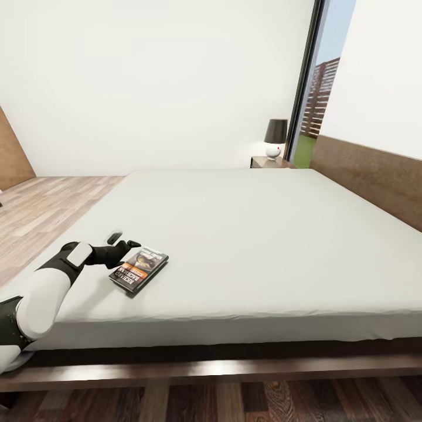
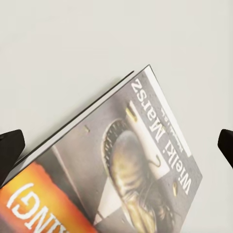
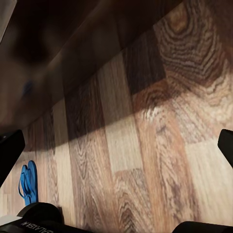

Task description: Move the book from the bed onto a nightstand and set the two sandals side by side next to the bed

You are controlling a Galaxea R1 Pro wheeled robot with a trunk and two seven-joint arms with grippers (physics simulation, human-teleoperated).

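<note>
The book lies flat on the bed's grey mattress, near the front left corner. Its dark cover shows a greyish picture and orange and white lettering. My left gripper hovers open just over the book's far left end, fingers spread. In the left wrist view the book lies below the open left gripper, one black fingertip at each side. The right gripper hangs open over the wood floor. A bright blue sandal lies on that floor some way off; I cannot tell whether it is one or two.
A nightstand with a black-shaded lamp stands at the far side of the bed, beside the brown headboard and a tall window. Plank floor runs along the bed's left. The dark bed frame edges the front.
</note>
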